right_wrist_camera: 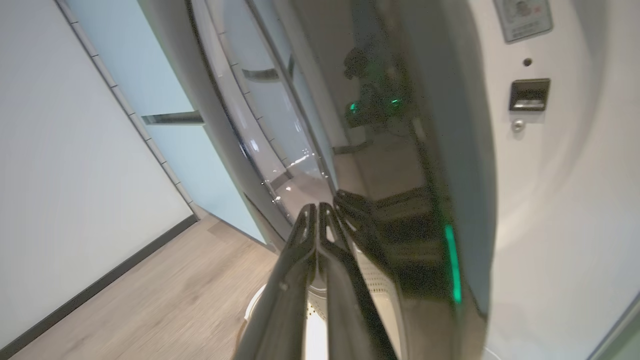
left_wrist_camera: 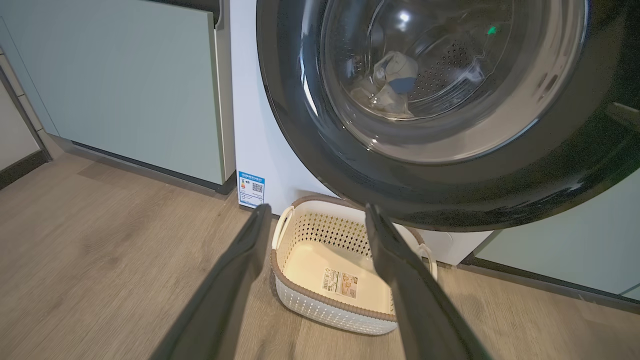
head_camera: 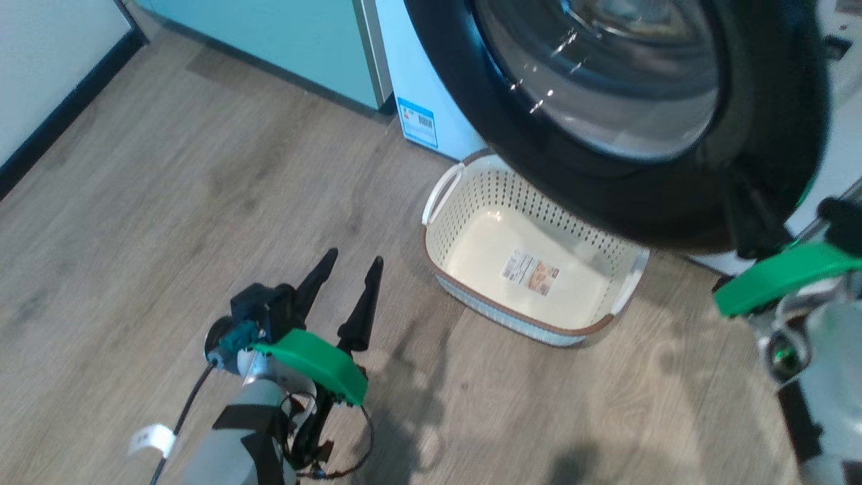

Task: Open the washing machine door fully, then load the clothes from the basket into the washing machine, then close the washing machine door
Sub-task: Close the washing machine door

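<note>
Head view. Noted left gripper (head_camera: 353, 257) down-left of the washing machine door (head_camera: 606, 182), fingers spread, gripping nothing. Basket (head_camera: 471, 202) on the floor directly under the door, base label showing.

Left wrist view. Seen through the door glass: clothes (left_wrist_camera: 392, 85), inside the washing machine (left_wrist_camera: 255, 125).

Right wrist view. Right gripper (right_wrist_camera: 317, 207) pressed together, tips at the door's glossy rim; contact not resolvable.

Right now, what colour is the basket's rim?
Brown; the basket itself is cream. Head view shows it best.
</note>
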Controlling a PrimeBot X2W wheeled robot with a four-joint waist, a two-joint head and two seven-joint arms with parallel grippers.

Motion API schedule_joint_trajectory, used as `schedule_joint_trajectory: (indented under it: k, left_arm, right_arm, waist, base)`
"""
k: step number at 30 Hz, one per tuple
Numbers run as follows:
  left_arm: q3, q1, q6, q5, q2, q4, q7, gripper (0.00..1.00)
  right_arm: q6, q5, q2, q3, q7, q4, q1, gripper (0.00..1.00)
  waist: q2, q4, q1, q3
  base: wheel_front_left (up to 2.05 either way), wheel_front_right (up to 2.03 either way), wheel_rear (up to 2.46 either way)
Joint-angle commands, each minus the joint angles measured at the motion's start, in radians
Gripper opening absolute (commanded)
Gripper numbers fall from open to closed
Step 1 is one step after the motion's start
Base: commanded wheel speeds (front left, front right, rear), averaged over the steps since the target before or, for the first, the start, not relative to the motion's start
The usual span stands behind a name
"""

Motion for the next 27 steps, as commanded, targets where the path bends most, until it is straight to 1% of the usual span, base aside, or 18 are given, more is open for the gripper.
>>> schedule_joint_trajectory:
  k: [1,6,14,21,27]
  left_arm:
    - [0.040,-0.046,-0.001,-0.007,0.009,-0.037,-0.009,1.00]
    - [0.032,-0.079,-0.001,-0.040,0.009,-0.056,-0.009,1.00]
    - [0.041,-0.115,-0.001,-0.054,0.009,-0.077,-0.009,1.00]
    - [0.042,-0.142,-0.001,-0.067,0.009,-0.083,-0.009,1.00]
    - [0.039,-0.162,-0.001,-0.078,0.009,-0.086,-0.009,1.00]
  right_arm:
    - [0.004,0.003,-0.020,-0.003,-0.007,-0.017,-0.062,0.00]
    - [0.004,0.008,-0.045,-0.042,-0.007,0.024,-0.163,0.00]
    - [0.004,0.030,-0.071,-0.036,-0.007,0.080,-0.326,0.00]
    - [0.004,0.035,-0.097,-0.025,-0.007,0.113,-0.424,0.00]
    - [0.004,0.036,-0.107,-0.027,-0.007,0.130,-0.470,0.00]
  waist:
    - [0.0000,-0.003,-0.0002,0.028]
    - [0.0000,-0.004,-0.0002,0.093]
    - [0.0000,-0.024,-0.0002,0.179]
    - [0.0000,-0.036,-0.0002,0.223]
    - [0.0000,-0.037,-0.0002,0.245]
  base:
    - [0.00,0.00,0.00]
    - [0.00,0.00,0.00]
    - [0.00,0.00,0.00]
    - [0.00,0.00,0.00]
    - [0.00,0.00,0.00]
